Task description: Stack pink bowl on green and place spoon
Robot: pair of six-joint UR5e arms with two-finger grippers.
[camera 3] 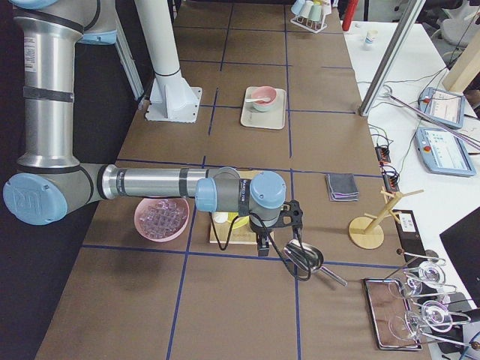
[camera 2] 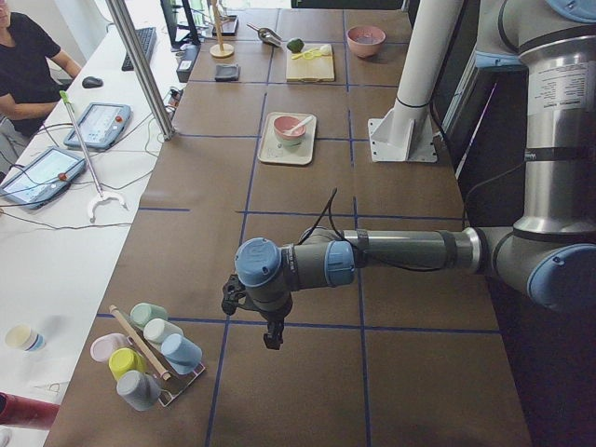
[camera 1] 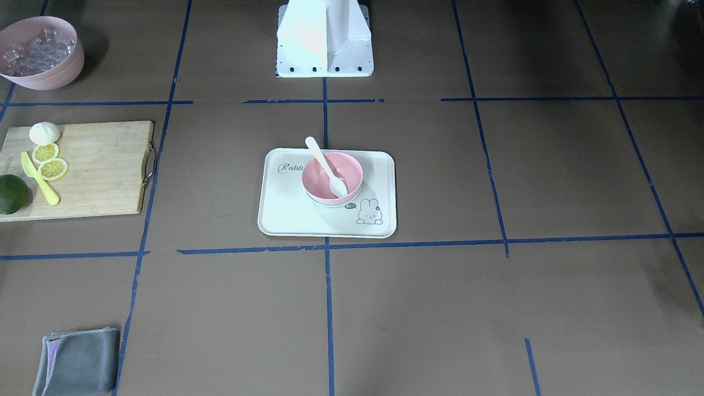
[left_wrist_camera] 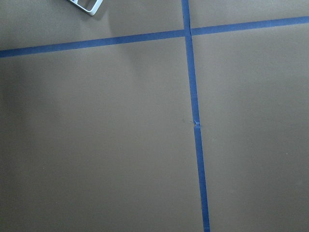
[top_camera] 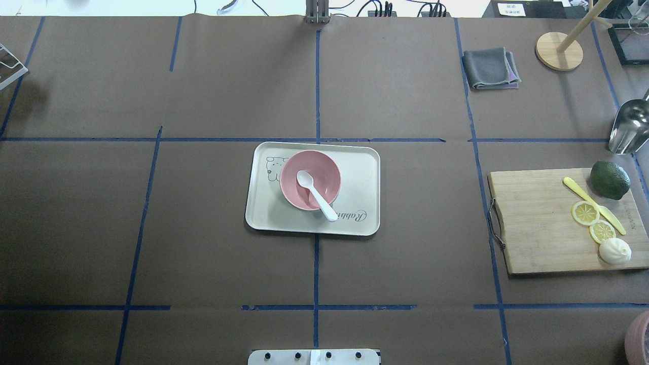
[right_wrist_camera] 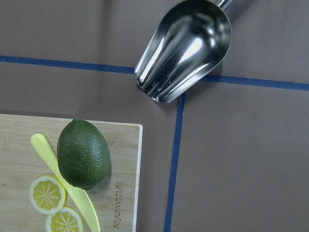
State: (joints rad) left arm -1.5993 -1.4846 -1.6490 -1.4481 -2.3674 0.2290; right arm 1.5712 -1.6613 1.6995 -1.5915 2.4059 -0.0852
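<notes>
Landmark: rectangular bamboo cutting board (top_camera: 542,228), metal handle on one short end.

- On board, end opposite handle: dark green round fruit (top_camera: 609,180) at corner; yellow plastic knife (top_camera: 578,188) beside fruit; two lemon slices (top_camera: 585,213) beside knife; white bun-shaped piece (top_camera: 615,250) near other corner.
- Just off fruit corner: shiny steel scoop (right_wrist_camera: 186,48).
- Past fruit-side long edge, well apart: folded grey cloth (top_camera: 489,68), wooden peg stand (top_camera: 559,50).
- Past bun-side long edge: large dusty-pink bowl (camera 1: 49,77) holding clear ice cubes (camera 1: 38,49).
- Well apart from handle end: cream rectangular tray with rabbit drawing (top_camera: 360,182).

pink bowl (top_camera: 324,175), white spoon (top_camera: 318,195), cream rabbit-print tray (top_camera: 361,172)
</notes>
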